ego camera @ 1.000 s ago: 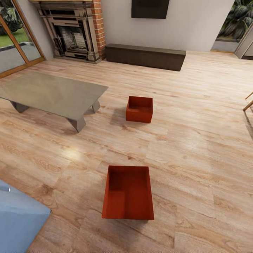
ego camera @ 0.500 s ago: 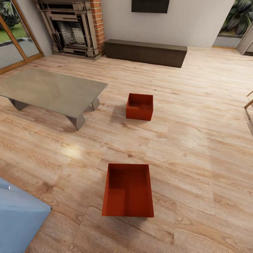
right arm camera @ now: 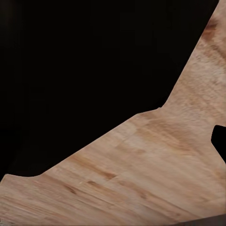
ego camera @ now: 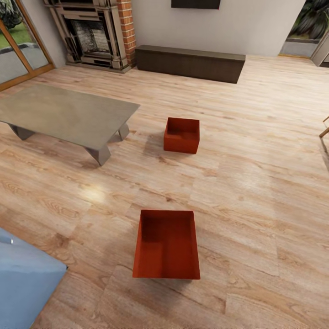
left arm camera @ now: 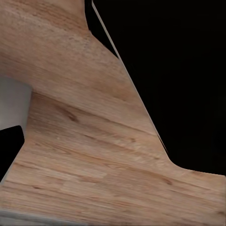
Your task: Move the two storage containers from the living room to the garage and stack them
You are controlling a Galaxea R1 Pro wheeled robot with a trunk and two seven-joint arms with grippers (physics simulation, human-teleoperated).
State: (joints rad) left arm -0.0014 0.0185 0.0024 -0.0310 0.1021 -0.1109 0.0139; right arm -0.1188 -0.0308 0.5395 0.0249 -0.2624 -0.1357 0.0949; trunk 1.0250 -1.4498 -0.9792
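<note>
From the head, the nearer storage container [ego camera: 167, 246] sits on the living-room plank floor [ego camera: 256, 183] dead ahead, long axis running away from the robot, its twin [ego camera: 182, 135] well beyond near the grey table [ego camera: 64, 112]. Both wrist views give planks and dark robot body (jaws' state: cannot tell), so neither arm looks nearer
</note>
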